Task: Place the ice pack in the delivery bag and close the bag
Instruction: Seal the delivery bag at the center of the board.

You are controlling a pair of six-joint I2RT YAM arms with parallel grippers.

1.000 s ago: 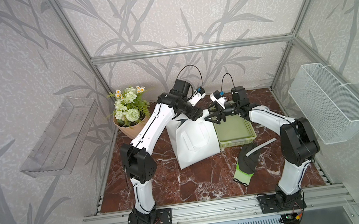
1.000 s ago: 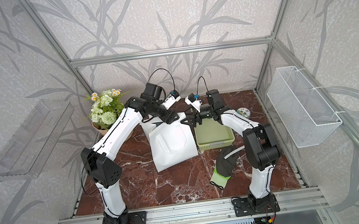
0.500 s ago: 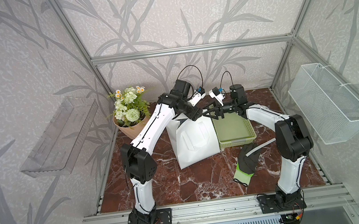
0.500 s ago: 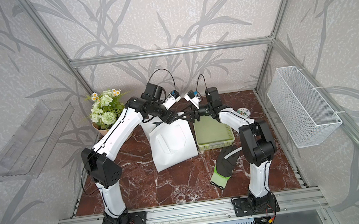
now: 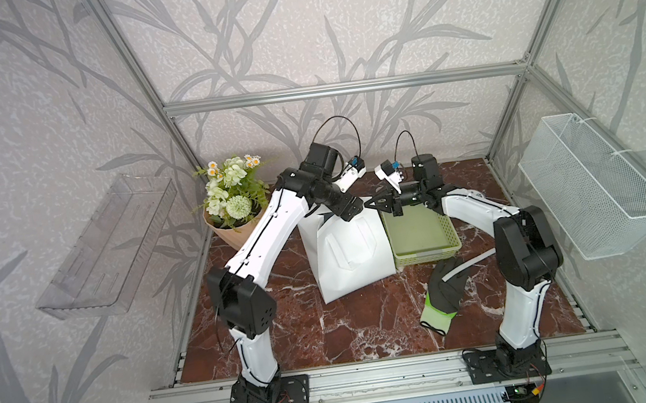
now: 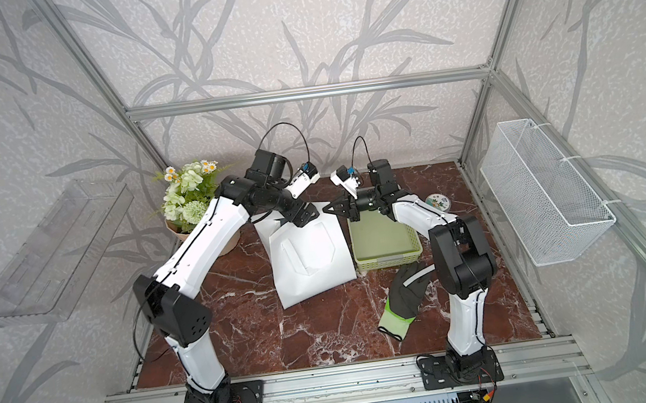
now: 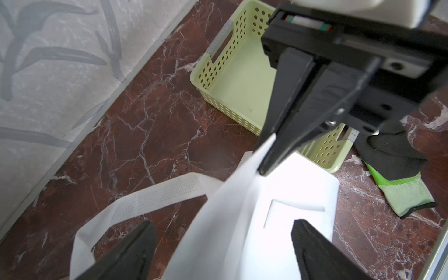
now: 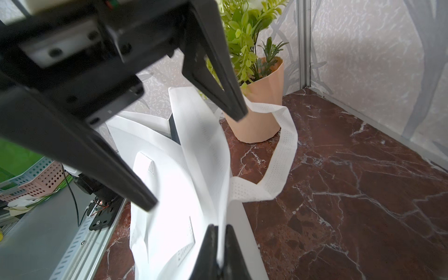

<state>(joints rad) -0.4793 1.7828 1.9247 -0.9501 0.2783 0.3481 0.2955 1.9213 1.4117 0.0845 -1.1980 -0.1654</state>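
Entry: my right end effector (image 8: 219,229) is closed flat on a fold at the top edge of the white rectangular fabric delivery bag (image 5: 351,257), with the white material pinched between its two black fingers (image 8: 208,244) (clearest in the right wrist view). My left end effector (image 7: 221,224) is spread wide and carries nothing. Its tips stand either side of the bag's upper edge, and whether either one touches the fabric I cannot tell. In both top views the bag (image 6: 312,262) stands upright on the red-brown marbled surface (image 5: 269,326). It sits between the potted plant with white flowers (image 5: 228,197) and the pale green perforated plastic basket (image 5: 428,256), right against the basket's side. Both end effectors meet over the bag's top, towards the basket. One perforated white strap handle (image 8: 278,155) sticks out loose behind the bag, above the surface. A black and green work glove (image 5: 443,292) lies nearer the front, just beside the basket.
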